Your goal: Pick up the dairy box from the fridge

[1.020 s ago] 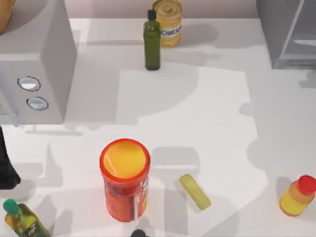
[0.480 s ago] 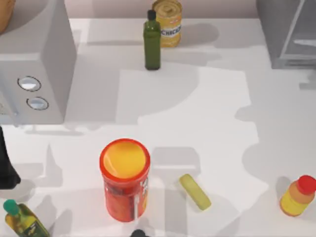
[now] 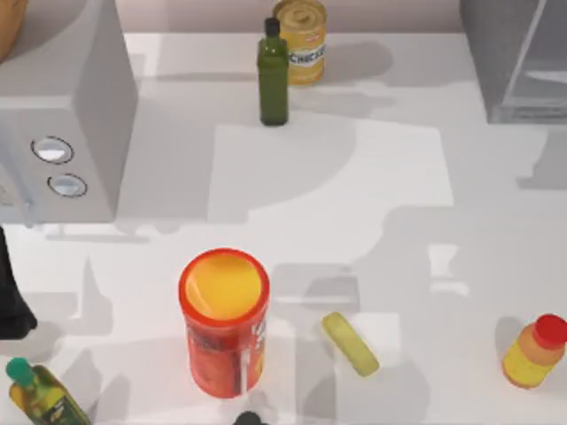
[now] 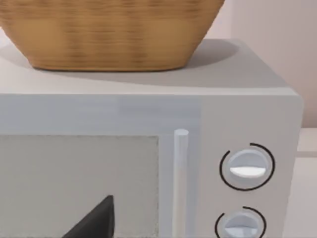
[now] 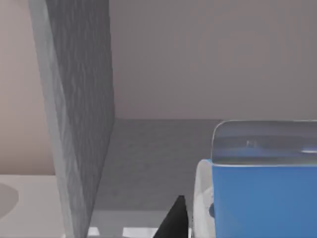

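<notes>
Your right wrist view: dairy box sits inside fridge, close ahead of camera, beside grey side wall. One dark fingertip of right gripper just beside box; jaw state cannot be told. Top view: fridge at table's far right corner. Left arm parked at left edge, facing microwave.

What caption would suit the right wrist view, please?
Blue dairy box inside the grey fridge.

The white table carries much — fridge, microwave, green bottle, red canister.
</notes>
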